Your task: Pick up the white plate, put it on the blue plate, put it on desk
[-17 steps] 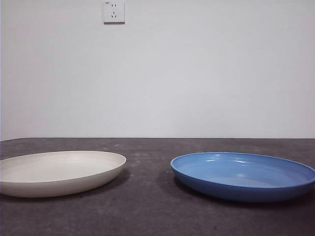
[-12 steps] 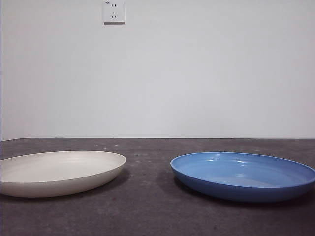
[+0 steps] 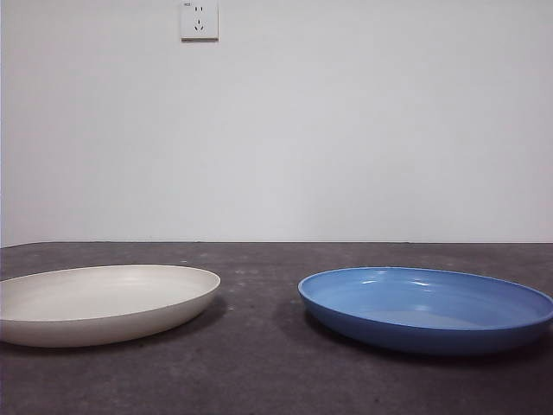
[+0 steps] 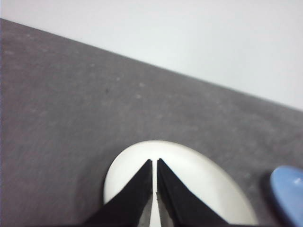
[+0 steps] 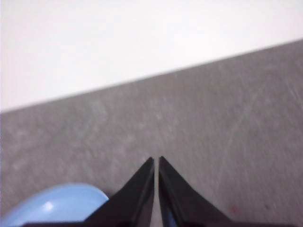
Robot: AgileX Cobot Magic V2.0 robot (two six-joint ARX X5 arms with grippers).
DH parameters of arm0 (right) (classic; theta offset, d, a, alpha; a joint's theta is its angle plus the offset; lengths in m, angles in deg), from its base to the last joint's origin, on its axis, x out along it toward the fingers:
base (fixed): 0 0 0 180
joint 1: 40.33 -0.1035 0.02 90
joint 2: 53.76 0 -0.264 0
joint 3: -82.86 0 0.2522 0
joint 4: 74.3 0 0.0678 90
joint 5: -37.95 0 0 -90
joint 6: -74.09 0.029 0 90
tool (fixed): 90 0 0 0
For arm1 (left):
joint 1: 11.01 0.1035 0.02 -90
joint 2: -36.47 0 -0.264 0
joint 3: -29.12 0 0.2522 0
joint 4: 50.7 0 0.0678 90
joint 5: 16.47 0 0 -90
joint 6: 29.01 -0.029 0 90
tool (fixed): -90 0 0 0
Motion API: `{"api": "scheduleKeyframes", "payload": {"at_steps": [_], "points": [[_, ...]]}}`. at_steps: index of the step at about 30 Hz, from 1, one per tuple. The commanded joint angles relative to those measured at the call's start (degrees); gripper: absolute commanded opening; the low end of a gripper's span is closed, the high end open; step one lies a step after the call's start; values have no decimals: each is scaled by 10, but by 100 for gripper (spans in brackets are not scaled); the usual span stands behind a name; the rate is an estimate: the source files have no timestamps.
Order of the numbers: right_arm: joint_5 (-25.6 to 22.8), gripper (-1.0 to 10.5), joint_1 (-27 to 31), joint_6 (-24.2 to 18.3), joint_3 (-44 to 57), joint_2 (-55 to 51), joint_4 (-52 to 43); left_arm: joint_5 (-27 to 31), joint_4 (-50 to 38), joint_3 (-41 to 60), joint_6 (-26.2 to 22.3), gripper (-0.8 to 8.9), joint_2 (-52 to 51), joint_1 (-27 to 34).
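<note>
The desk (image 3: 276,372) is a broad dark grey surface with a rough, speckled texture, running back to a plain white wall (image 3: 346,138) that carries a small white socket (image 3: 200,20) high up. Two plates of about the same size rest flat on the desk, well apart, with a bare strip of desk between them. The white plate (image 3: 104,303) lies to the left in the front view, matte cream with faint rings inside, its far left edge cut off by the picture's border. The blue plate (image 3: 425,309) lies to the right, glossy, with pale highlights on its inner wall, and casts a soft shadow toward the white plate. Neither arm shows in the front view. In the left wrist view the left pincer (image 4: 155,161) hangs above the white plate, its two black jaws drawn together with only a thin slit between them, holding nothing. In the right wrist view the right pincer (image 5: 156,160) hovers over bare desk just beside the blue plate's rim, its jaws likewise pressed nearly together and holding nothing.
</note>
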Motion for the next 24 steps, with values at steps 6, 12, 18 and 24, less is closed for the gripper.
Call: {"api": "scheduleKeyframes", "payload": {"at_steps": [6,12,18,24], "points": [[70,11,0,52,-122,97,23,4,8,-119,27,16,88,-1],[148,11,0,50,-233,181,103,-9,63,-235,0,16,184,-11],[202,11,-22,45,-316,238,167,-29,125,-349,-18,16,269,-49],[217,11,-83,29,-379,258,229,-45,204,-425,-37,16,320,-109]]}}
